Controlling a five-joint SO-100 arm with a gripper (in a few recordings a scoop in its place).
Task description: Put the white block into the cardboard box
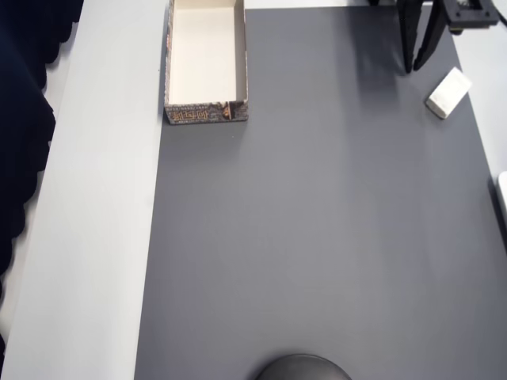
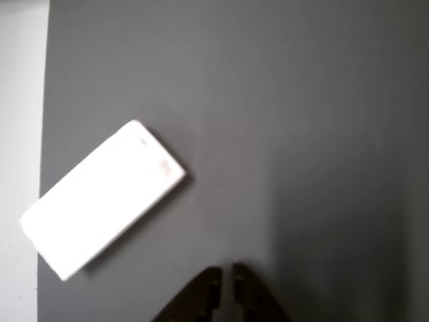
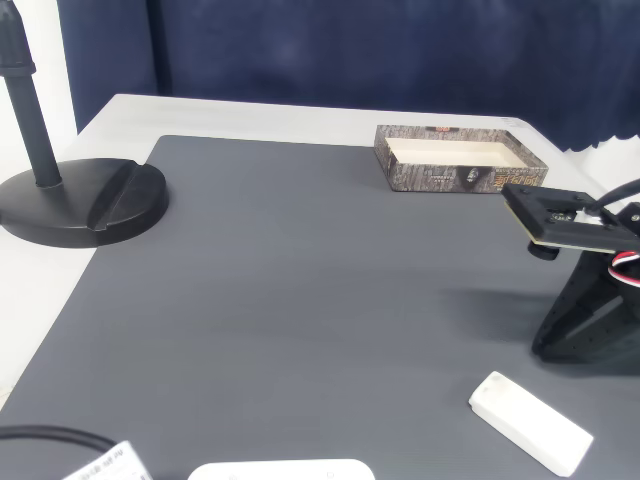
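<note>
Nothing done yet: small off-white rectangular block (image 1: 449, 93) lies near the grey mat's (image 1: 317, 237) right edge, overhead view. Black two-finger gripper (image 2: 224, 285) beside it, closed, empty. Shallow cardboard box (image 1: 242, 63) at far corner, empty.

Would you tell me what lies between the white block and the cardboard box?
Nothing: in the overhead view only bare grey mat stretches between the white block and the cardboard box.

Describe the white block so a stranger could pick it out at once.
Start from the dark grey mat covering the table. In the overhead view, follow it to its upper right corner, beside the black gripper. The white block lies there at a slant, small, plain and solid, unlike the larger open cardboard box.
</note>
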